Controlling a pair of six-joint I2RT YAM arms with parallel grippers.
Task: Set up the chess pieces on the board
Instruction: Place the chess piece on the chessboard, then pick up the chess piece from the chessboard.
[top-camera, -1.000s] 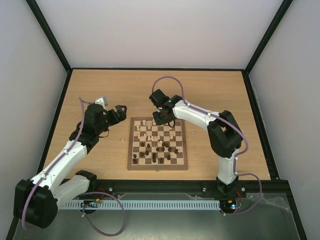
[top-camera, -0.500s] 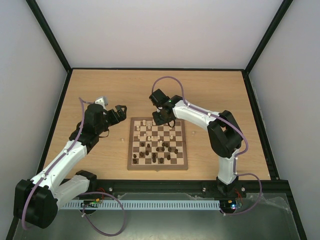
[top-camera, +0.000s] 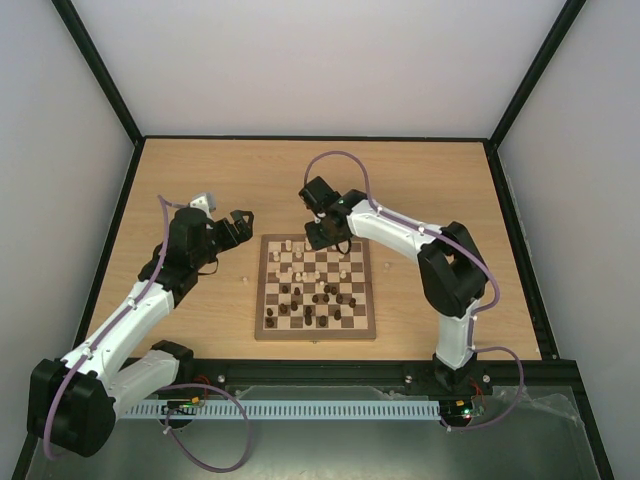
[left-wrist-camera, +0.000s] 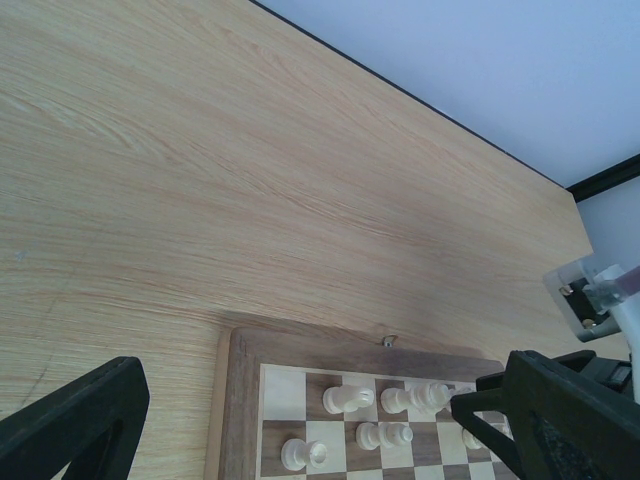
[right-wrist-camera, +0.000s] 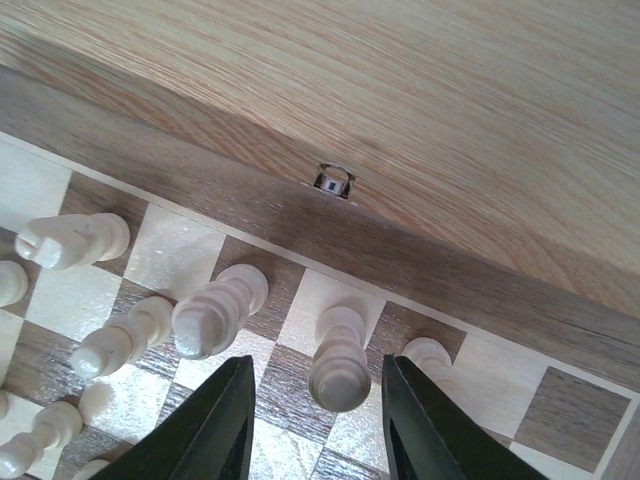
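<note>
Dark chess pieces (top-camera: 318, 298) lie scattered over the near half of the board (top-camera: 261, 300), not yet sorted. Beyond, your left pincer (top-camera: 240, 224) hangs wide open and empty over the worktop (top-camera: 200, 170), out of the way. Farthest, your right pincer (right-wrist-camera: 315, 400) straddles an upright cream piece (right-wrist-camera: 340, 365) on the back row, slightly parted and apparently not gripping it.

Matt pale grained wood for the worktop (right-wrist-camera: 450, 90). Darker satin wood on the board (right-wrist-camera: 200, 190) frame, small shiny metal clasp (right-wrist-camera: 333, 182) at its twelve o'clock. Smooth, faintly glossy turned wood for cream chess pieces (right-wrist-camera: 340, 365). Matt black plastic on right pincer fingers (right-wrist-camera: 215, 425).
</note>
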